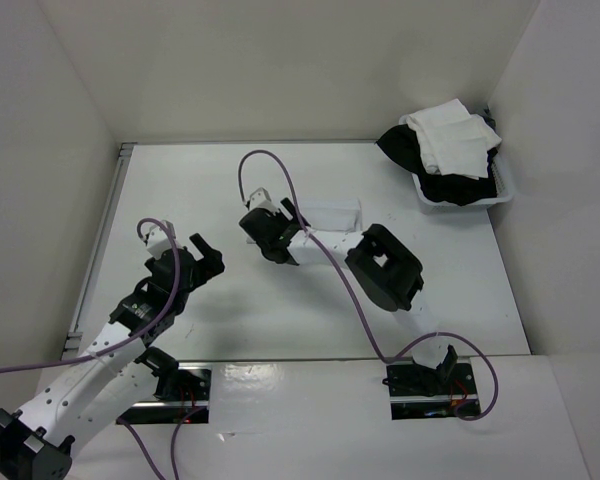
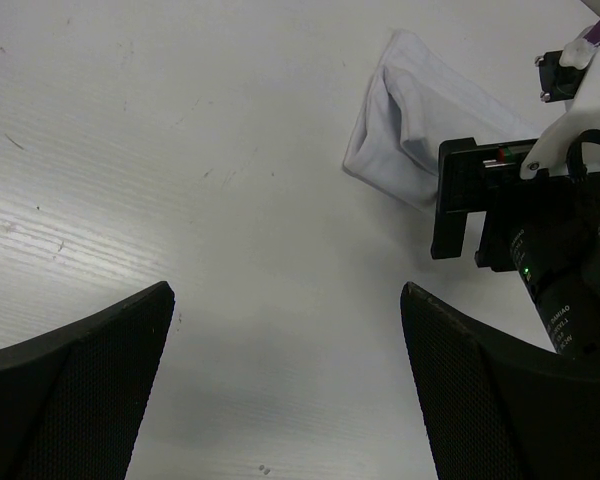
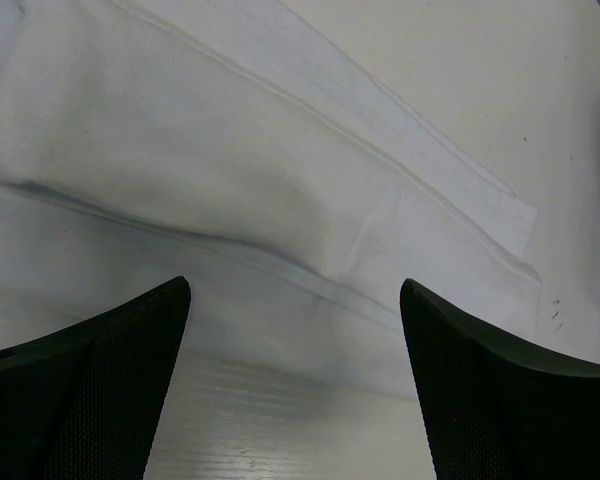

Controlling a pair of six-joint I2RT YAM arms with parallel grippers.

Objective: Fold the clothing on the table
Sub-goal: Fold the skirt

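Table (image 1: 180,190): white and flat, it lay under both grippers.
Bin (image 1: 505,190): it held a heap of white and black garments (image 1: 445,150). It sat well apart from both tools, beyond the clothing as seen from the left gripper.
Clothing (image 1: 330,213): a small pale piece lying flat on the table, apparently already doubled into a band. It lay just ahead of and below the right gripper's fingertips, with a stitched hem running across that view (image 3: 230,170). From the left gripper it lay ahead and to the right (image 2: 400,130), with bare table between.
Right gripper (image 1: 275,245): its jaws stood nearly full wide and empty, poised low over the near edge of the cloth (image 3: 292,300). No fabric was caught between the fingers (image 3: 110,360).
Left gripper (image 1: 205,255): its jaws were spread fully and held nothing, over bare table (image 2: 285,300).
Step in hand: probably the right gripper taking hold of the near edge for a fold.
Doing it well: lower squarely so that one finger slides under the edge. Pinch every layer at that edge rather than the top one alone. Lift only a little and carry the edge straight over, parallel to the hem. The left gripper could pin the far side so the thin cloth does not drag.
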